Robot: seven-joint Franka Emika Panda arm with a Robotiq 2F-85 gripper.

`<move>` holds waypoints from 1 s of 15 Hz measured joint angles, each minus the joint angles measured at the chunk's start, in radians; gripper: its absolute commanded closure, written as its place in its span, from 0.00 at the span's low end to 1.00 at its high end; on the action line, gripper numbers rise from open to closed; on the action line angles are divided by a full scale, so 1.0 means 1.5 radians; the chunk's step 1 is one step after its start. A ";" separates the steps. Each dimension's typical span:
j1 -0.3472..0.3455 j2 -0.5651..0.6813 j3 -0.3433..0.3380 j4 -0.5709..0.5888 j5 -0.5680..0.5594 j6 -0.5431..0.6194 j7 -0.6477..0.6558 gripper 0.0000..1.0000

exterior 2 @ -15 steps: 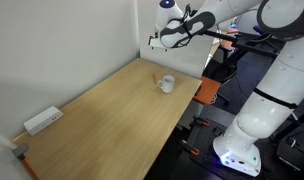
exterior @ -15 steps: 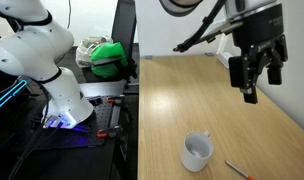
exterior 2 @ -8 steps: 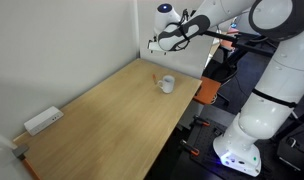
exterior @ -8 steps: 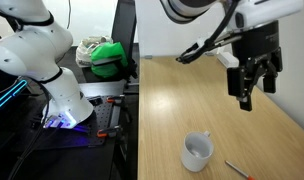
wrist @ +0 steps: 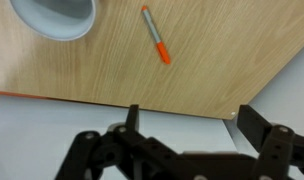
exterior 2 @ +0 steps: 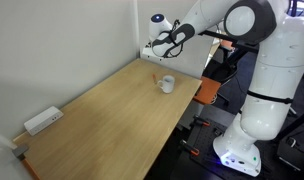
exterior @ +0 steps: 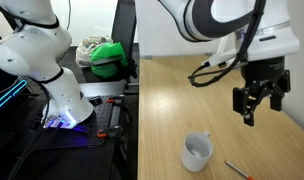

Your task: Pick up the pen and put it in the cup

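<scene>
The white cup (exterior: 197, 152) stands upright and empty near the table's front edge. It also shows in the other exterior view (exterior 2: 167, 84) and at the top left of the wrist view (wrist: 54, 18). The thin red-orange pen (exterior: 239, 168) with a greyish section lies flat on the wood beside the cup, apart from it. It shows in the wrist view (wrist: 155, 35) and faintly in an exterior view (exterior 2: 156, 76). My gripper (exterior: 260, 108) hangs open and empty in the air above the table, beyond the pen. In the wrist view my gripper (wrist: 192, 115) has its jaws spread wide, with nothing between them.
The wooden table (exterior: 182, 90) ends close to the cup and pen. A green object (exterior: 110, 57) and the base of my own white arm (exterior: 47, 60) stand off the table's side. A white box (exterior 2: 42, 121) lies at the table's far end by the wall.
My gripper has come lower and shifted slightly over the table, with the arm swinging in above it. Cup and pen have not moved.
</scene>
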 measured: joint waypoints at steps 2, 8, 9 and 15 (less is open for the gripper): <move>0.008 0.031 -0.012 0.024 0.015 0.000 0.012 0.00; 0.011 0.110 -0.031 0.089 0.073 0.000 0.006 0.00; 0.011 0.122 -0.034 0.099 0.081 0.000 0.005 0.00; 0.011 0.193 -0.051 0.151 0.105 0.000 -0.007 0.00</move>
